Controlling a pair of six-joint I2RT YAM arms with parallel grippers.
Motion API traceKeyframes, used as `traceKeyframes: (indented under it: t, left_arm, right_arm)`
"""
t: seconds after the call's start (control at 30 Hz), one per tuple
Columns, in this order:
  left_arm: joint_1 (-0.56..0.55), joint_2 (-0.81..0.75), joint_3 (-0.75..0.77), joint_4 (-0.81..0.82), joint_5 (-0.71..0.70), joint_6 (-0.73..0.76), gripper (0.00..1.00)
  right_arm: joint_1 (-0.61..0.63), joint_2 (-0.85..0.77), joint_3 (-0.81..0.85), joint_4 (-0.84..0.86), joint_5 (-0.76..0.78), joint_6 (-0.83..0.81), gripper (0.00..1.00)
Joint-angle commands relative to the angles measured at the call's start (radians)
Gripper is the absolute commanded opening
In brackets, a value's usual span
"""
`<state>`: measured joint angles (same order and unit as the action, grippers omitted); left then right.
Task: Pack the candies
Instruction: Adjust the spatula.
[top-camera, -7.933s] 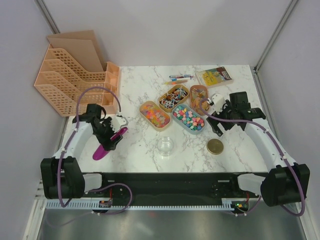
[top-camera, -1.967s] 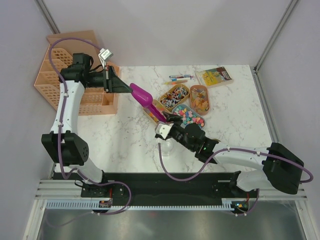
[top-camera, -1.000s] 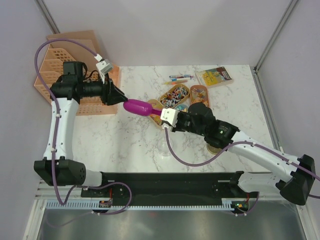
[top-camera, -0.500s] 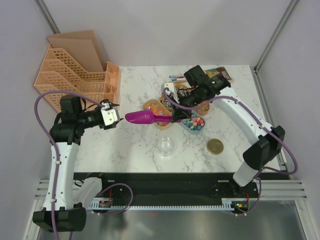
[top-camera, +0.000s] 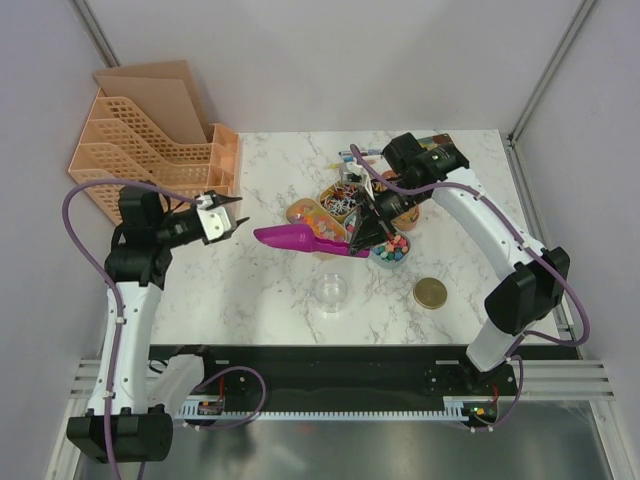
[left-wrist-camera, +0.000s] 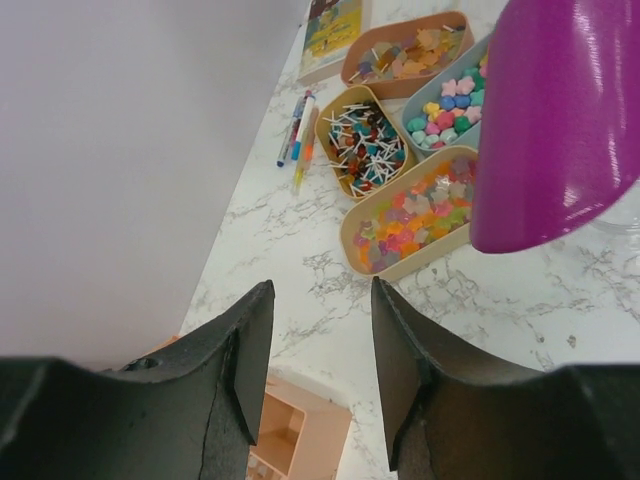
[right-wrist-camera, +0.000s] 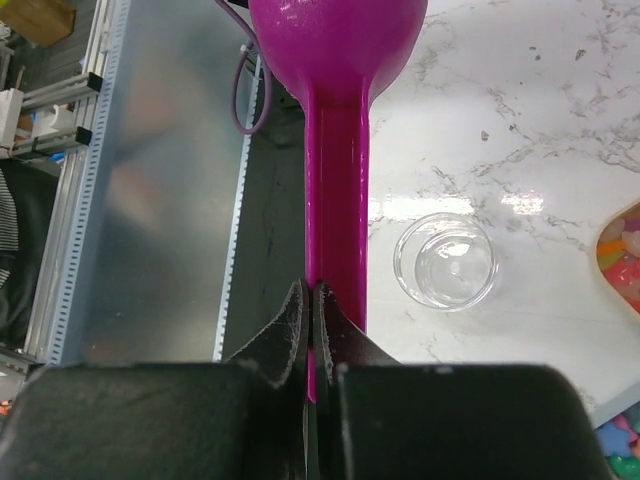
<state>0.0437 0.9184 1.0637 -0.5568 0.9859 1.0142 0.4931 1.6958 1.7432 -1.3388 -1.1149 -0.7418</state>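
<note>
We're looking into a robotics lab cell: plain grey panel walls (top-camera: 330, 60) box in a marble-look table (top-camera: 260, 300), a slotted cable duct (top-camera: 330, 410) lines its near edge, and the left arm (top-camera: 122, 320) and right arm (top-camera: 490, 225) stand bolted there.

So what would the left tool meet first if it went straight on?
Probably the right arm, after passing high over the tray of orange-pink candies; the purple scoop hangs to one side. Depth is unclear.
</note>
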Motion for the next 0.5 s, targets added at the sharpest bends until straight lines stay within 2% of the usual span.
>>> traceKeyframes:
  t: [0.0,0.27,0.47]
  left_arm:
    - [-0.001,-0.03,-0.024,0.026,0.102,0.036,0.5]
    - [-0.002,-0.119,-0.048,-0.037,0.174,0.153,0.55]
    - [-0.016,-0.121,-0.079,-0.043,0.243,0.207,0.56]
  right_arm:
    - [-0.016,-0.048,-0.014,-0.118,-0.1,-0.002,0.0]
    - [-0.09,-0.062,-0.097,0.045,-0.204,0.195,0.0]
    - [-0.088,-0.05,-0.099,0.082,-0.203,0.225,0.0]
